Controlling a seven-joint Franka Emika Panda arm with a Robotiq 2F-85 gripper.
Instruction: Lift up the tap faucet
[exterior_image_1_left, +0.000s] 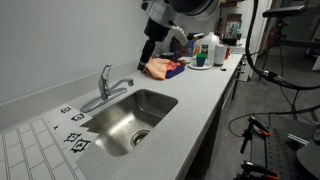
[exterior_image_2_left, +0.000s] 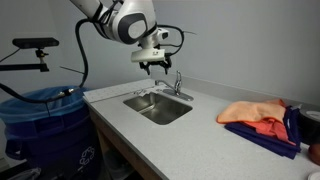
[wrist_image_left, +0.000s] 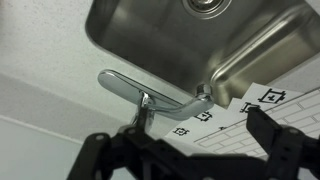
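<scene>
The tap faucet is small and chrome, with a slim lever on top. It stands at the back rim of the steel sink, and shows in both exterior views. In the wrist view the faucet lies just ahead of my fingers, with the sink beyond it. My gripper hangs open and empty in the air above the sink, a little away from the faucet and not touching it. It also shows in an exterior view and in the wrist view.
An orange and blue cloth pile lies on the counter beside the sink. Bottles and cups stand at the counter's far end. Paper sheets with printed markers lie by the sink. A blue bin stands off the counter's end.
</scene>
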